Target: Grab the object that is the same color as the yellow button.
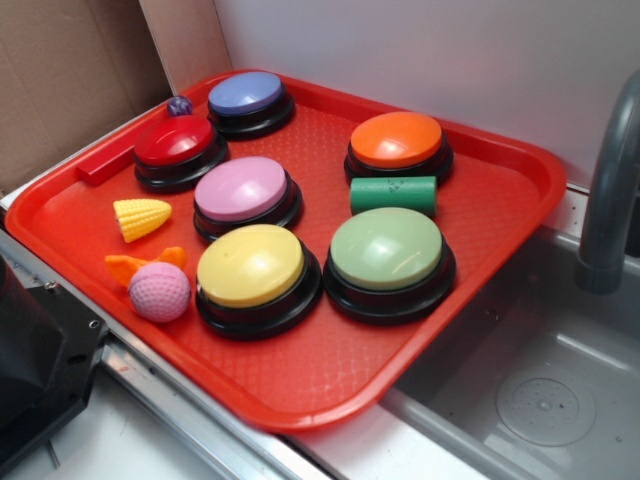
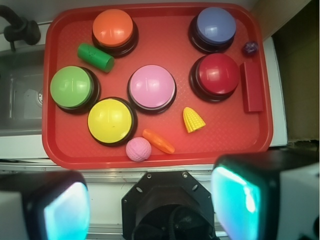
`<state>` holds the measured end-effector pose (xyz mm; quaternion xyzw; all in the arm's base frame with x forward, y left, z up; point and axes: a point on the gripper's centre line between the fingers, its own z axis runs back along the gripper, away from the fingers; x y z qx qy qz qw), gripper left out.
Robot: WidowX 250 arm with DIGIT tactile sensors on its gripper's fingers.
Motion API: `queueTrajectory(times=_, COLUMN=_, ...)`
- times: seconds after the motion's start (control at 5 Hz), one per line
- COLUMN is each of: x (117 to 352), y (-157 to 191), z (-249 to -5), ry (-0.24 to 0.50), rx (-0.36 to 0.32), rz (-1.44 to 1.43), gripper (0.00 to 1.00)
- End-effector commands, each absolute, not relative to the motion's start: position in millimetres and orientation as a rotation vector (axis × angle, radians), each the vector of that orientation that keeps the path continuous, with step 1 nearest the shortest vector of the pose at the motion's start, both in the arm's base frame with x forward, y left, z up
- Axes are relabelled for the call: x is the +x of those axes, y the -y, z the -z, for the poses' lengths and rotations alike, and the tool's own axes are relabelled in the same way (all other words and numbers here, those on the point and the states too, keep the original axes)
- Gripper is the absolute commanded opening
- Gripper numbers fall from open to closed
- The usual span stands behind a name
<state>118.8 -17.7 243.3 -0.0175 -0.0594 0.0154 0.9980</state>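
You have a red tray (image 2: 55, 145) with a fine waffle texture, its corner overhanging a steel sink (image 1: 560, 400), and 6 domed buttons on black bases: the yellow button (image 2: 111, 120), green (image 2: 72, 88), pink (image 2: 151, 87), red (image 2: 218, 74), orange (image 2: 113, 28) and blue (image 2: 215, 25). Smaller pieces come next: a flat red block (image 2: 252, 87) at the tray edge, a green cylinder (image 2: 95, 57) between the orange and green buttons, a dimpled pink ball (image 2: 138, 149), an orange piece (image 2: 158, 141) touching that ball, the corn (image 2: 193, 119), and a tiny purple ball (image 2: 250, 48) (barely resolvable). The corn is your target: a small tapered yellow cob with ridged kernel rows, lying on its side on bare tray below the red button, near the orange piece but apart from it. The gripper (image 2: 150, 210) hangs high over the near tray edge, its 2 blurred fingers (image 2: 65, 210) set wide apart with nothing between them. The risks, as I judge them: hard, slick plastic on a taper may squirt out of the pads if you close along the length, so close across the width; descending off-centre could clip the red button's dome or nudge the orange piece; and the yellow button itself is the wrong thing to grab.
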Motion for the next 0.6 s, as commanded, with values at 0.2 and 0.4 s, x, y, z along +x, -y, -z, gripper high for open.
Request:
queueTrajectory(times=0.2, x=129, y=-2, z=-221, ry=0.146, rx=-0.062, rz=-0.023, gripper=1.00)
queueTrajectory(times=0.4, x=141, y=-17, z=-201, ry=0.168, rx=-0.096, rz=-0.006, gripper=1.00)
